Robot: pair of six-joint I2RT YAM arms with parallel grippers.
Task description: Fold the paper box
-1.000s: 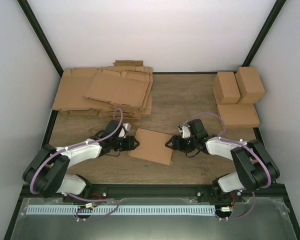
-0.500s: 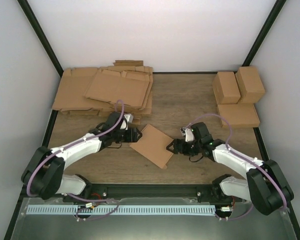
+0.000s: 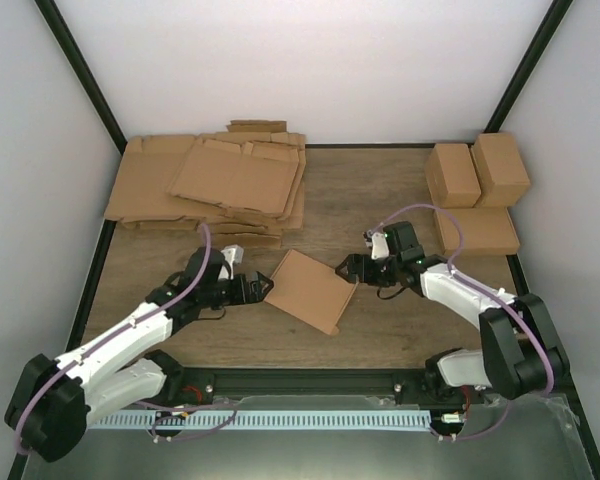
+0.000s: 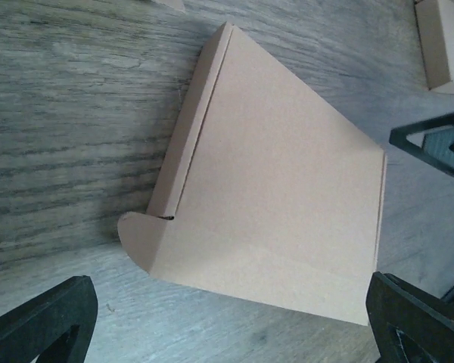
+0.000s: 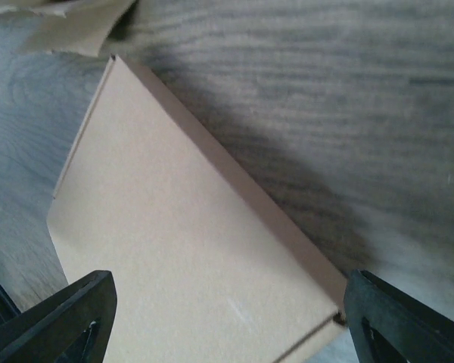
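Turned and released, one paper box [image 3: 310,290] lies folded.

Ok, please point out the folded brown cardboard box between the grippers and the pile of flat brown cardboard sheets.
Folded brown cardboard box [image 3: 308,290]: top external view, middle of its top face.
Pile of flat brown cardboard sheets [image 3: 235,178]: top external view, on the topmost sheet.

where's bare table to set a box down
Bare: back middle, between the pile of flat sheets and the finished boxes; the strip nearside of the paper box. Crowded: beside that box, left claw and right claw flanking it.
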